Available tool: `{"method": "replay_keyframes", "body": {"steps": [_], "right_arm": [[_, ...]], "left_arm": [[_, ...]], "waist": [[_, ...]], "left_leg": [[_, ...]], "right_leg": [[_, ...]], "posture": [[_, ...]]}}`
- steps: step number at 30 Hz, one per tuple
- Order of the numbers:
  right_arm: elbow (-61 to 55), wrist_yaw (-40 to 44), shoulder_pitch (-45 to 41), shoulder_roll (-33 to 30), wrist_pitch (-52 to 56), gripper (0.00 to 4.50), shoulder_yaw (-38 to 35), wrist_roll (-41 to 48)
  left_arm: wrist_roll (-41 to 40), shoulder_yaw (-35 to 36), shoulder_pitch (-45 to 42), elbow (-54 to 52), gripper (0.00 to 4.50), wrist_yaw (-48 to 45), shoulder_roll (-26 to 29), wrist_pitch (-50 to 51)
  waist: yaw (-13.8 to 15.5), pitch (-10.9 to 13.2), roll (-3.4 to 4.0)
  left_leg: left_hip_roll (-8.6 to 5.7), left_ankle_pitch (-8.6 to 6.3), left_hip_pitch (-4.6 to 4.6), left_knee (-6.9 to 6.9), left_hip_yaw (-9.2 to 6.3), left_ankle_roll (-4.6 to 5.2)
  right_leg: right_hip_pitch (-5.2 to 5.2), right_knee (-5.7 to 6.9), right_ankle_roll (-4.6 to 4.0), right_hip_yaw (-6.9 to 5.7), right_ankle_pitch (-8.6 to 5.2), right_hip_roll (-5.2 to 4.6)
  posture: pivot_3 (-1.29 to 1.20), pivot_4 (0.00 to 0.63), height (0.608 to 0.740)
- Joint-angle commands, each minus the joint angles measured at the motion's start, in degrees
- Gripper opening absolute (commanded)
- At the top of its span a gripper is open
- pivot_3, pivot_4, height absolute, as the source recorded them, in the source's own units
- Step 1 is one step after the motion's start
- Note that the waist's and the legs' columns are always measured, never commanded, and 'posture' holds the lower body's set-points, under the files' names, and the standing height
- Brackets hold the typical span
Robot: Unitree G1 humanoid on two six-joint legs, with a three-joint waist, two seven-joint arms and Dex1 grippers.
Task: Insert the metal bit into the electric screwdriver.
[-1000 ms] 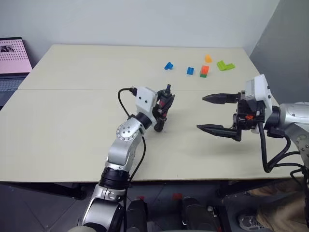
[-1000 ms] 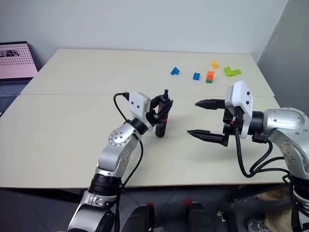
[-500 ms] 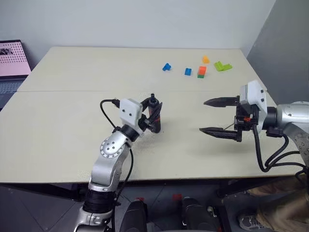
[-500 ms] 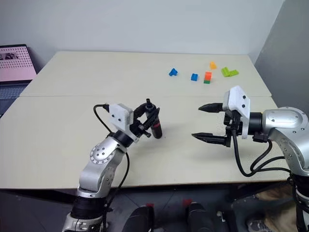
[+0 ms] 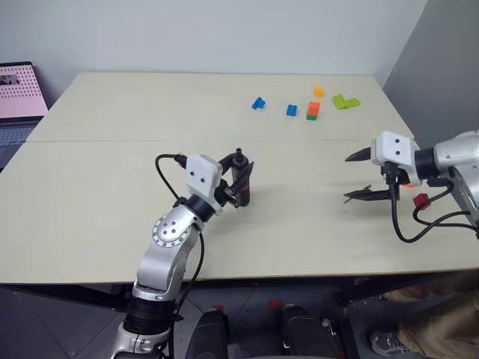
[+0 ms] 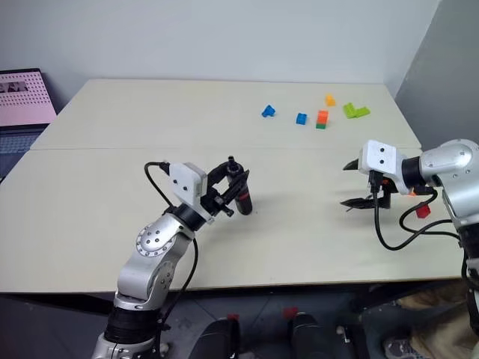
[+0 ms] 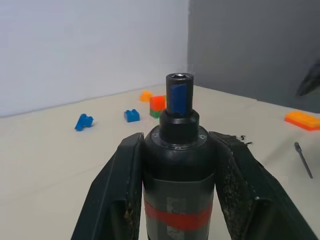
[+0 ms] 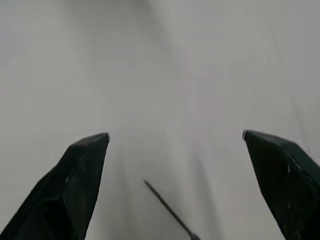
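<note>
The tabletop [image 5: 112, 194] is broad and pale, with a seam running across it; its near edge is cut off by the arms. A laptop [image 5: 19, 93] sits half out of sight at the far left. The left end effector [image 5: 238, 179] is clenched on the screwdriver [image 5: 241, 187], whose lower body shows below the fingers [image 7: 117, 200]; in the left wrist view its red band and hollow tip show clearly. The right end effector [image 5: 359, 176] hangs spread wide above the right side of the tabletop, grasping nothing. The bit [image 8: 170, 211] lies on the tabletop between and below its fingertips, its near end cut off. Small bricks [image 5: 313, 110] lie scattered at the far right, too tiny to make out well.
</note>
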Motion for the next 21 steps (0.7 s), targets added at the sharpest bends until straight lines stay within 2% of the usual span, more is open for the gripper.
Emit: {"method": "replay_keyframes", "body": {"steps": [1, 6, 12, 15, 21], "right_arm": [[14.07, 4.63, -8.21, 2.24, -12.39, 4.5, 4.03, -7.65], [31.49, 4.6, -16.58, 6.93, -25.58, 4.5, 11.44, -18.88], [43.6, -1.22, -21.52, 11.95, -31.39, 4.5, 16.03, -27.82], [46.48, -3.86, -22.32, 14.06, -32.33, 3.94, 16.9, -30.51], [48.99, -5.8, -23.57, 16.25, -32.4, 2.33, 17.23, -33.6]], "left_arm": [[-0.09, -2.42, -4.08, -1.64, 1.64, -1.86, -1.76, -2.74], [0.23, -3.48, -7.01, -0.59, 1.64, -1.57, -4.17, -3.4], [1.33, -3.33, -4.52, -1.09, 1.64, -1.42, -3.63, -3.76], [1.88, -3.42, -2.61, -1.86, 1.64, -1.18, -3.19, -3.54], [2.89, -3.61, -0.6, -2.87, 1.64, -0.15, -3.27, -3.17]], "waist": [[0.07, 0.01, 0.01], [0.07, 0.02, 0.02], [-0.04, 0.04, 0.05], [-0.09, 0.05, 0.06], [-0.09, 0.05, 0.07]], "left_leg": [[0.0, 0.0, -0.01, -0.01, 0.0, 0.0], [0.01, 0.0, -0.05, -0.1, 0.01, -0.01], [0.0, 0.0, -0.04, -0.13, 0.0, -0.01], [0.0, 0.0, -0.03, -0.11, 0.0, -0.01], [-0.01, 0.01, 0.0, -0.06, -0.03, -0.01]], "right_leg": [[0.0, -0.01, 0.0, 0.0, 0.0, 0.0], [-0.03, -0.06, 0.16, 0.02, 0.2, 0.0], [-0.03, -0.04, -0.03, 0.01, 0.29, 0.0], [-0.03, -0.03, -0.03, 0.03, 0.3, -0.01], [-0.02, 0.07, -0.02, 0.01, 0.29, -0.01]], "posture": [[0.0, 0.15, 0.74], [0.0, 0.15, 0.74], [0.0, 0.15, 0.74], [0.0, 0.15, 0.74], [0.0, 0.15, 0.74]]}}
